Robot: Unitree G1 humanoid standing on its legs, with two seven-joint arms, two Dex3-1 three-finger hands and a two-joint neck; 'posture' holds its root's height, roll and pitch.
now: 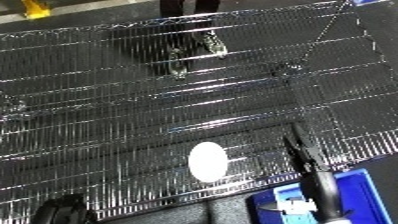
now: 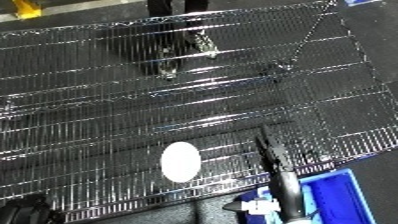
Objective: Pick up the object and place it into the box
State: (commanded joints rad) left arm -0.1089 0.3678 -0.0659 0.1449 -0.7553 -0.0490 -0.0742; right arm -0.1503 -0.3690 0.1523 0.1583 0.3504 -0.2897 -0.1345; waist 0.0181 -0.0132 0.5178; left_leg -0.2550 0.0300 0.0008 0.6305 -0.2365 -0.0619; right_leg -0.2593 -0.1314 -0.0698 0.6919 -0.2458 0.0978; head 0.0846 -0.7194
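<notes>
Overhead, wire shelf (image 1: 107,100), dark floor (image 1: 382,55)

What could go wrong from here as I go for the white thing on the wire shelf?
The white oval object lies flat on the wire shelf near its front edge, so a nudge might slide it off. The right hand stands beside it, fingers straight and apart from it, and a flat object may be hard to get fingers under. The blue bin sits below, right of the object, partly behind the right forearm, so a release could miss it.
</notes>
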